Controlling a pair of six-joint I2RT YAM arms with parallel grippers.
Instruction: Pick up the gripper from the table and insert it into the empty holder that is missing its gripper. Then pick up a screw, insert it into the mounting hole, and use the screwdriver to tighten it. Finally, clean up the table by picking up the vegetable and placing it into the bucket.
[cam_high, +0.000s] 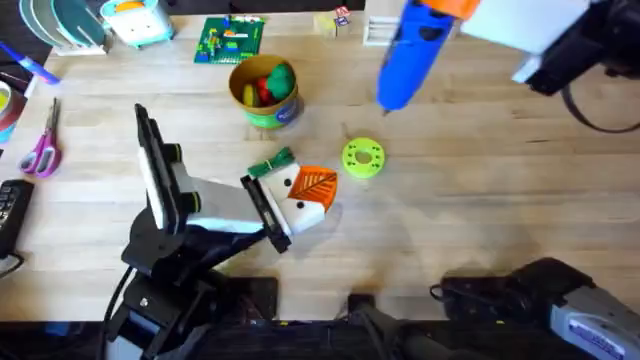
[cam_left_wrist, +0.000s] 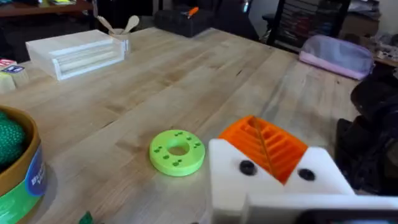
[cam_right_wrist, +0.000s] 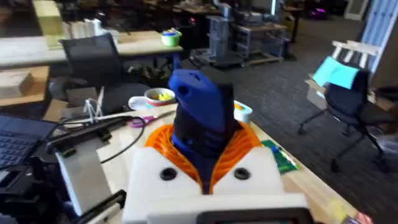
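Screwdriver (cam_high: 412, 52), blue, sits at the top of the overhead frame, right of centre, raised above the table and clamped between the orange ribbed pads of the right gripper (cam_high: 447, 8); in the right wrist view its blue body (cam_right_wrist: 200, 118) stands between those pads. Left of it in the overhead view, the yellow bucket (cam_high: 266, 95) with a green band holds round red and green toy produce. Below the bucket, near the frame's centre, the green vegetable (cam_high: 272, 163) lies on the wooden table (cam_high: 480, 210), just beside the left gripper (cam_high: 312, 193), whose orange-and-white fingertips appear pressed together with nothing between them. Right of that gripper lies a lime-green disc (cam_high: 362, 157) with holes.
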